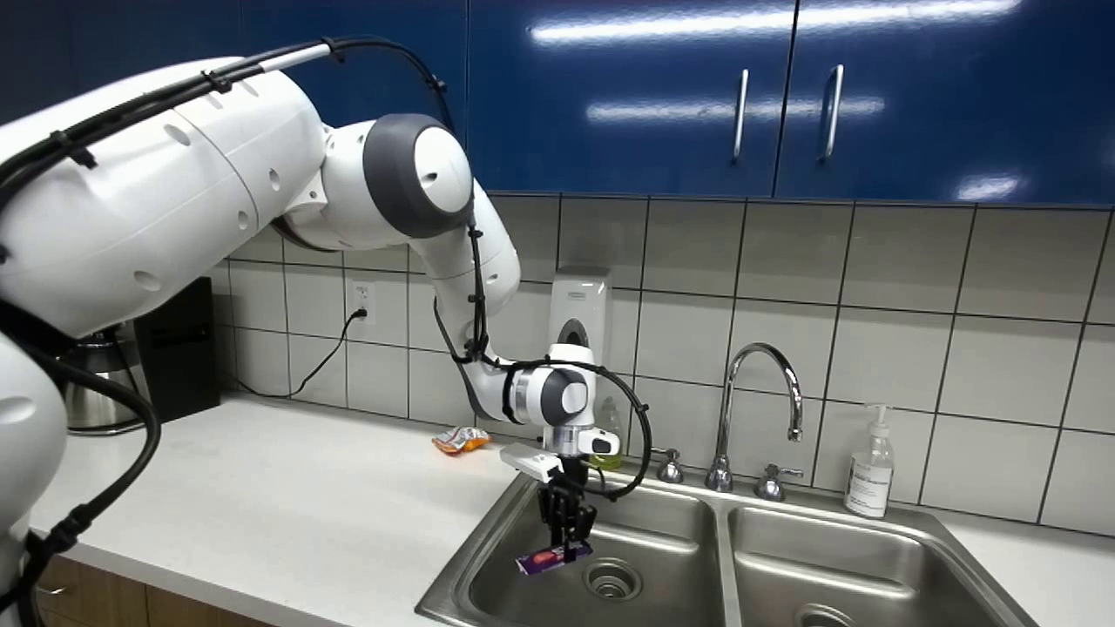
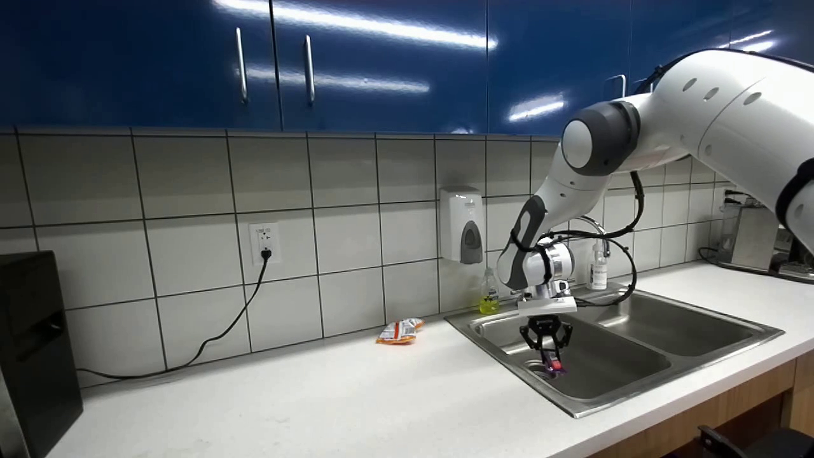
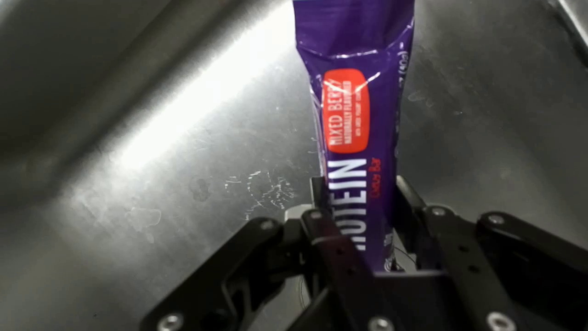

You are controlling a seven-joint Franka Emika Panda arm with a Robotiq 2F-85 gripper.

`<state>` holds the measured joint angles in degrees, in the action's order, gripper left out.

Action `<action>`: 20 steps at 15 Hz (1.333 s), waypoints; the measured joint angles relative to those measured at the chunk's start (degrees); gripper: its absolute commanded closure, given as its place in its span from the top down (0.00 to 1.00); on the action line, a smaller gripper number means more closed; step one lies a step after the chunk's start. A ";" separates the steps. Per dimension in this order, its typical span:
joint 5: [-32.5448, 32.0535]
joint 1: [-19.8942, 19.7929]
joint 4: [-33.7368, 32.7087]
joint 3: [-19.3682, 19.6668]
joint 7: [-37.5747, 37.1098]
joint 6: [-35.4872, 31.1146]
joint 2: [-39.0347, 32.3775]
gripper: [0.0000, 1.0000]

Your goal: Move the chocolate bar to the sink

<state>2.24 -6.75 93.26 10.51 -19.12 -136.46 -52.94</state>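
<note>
One protein bar (image 3: 358, 138) | glossy purple, marked MIXED BERRY on red | hand (image 3: 360, 204) clamped on it | over sink (image 1: 726, 562)

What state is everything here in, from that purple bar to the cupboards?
Purple bar: wrapped and gripped, in or just over the sink; which, I can't tell.
End effector: closed on that bar.
Faucet: not running.
Blue cabinet doors: shut.
Orange packet: crumpled, lying on the counter.
Bottle of yellow-green liquid: upright, partly full.
Pump bottle: upright.
Power plug: pushed into the wall outlet.
</note>
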 measured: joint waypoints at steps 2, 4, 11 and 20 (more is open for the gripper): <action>0.00 0.01 -0.62 0.00 0.00 -0.34 -1.37 0.12; 0.00 0.01 -1.04 0.00 0.00 -0.76 -2.60 0.12; -0.01 0.04 -2.31 0.21 0.00 -2.09 -5.43 0.12; -0.01 0.12 -4.08 0.81 0.00 -3.77 -8.85 0.12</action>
<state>2.23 -6.63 89.18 11.31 -19.12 -140.23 -61.80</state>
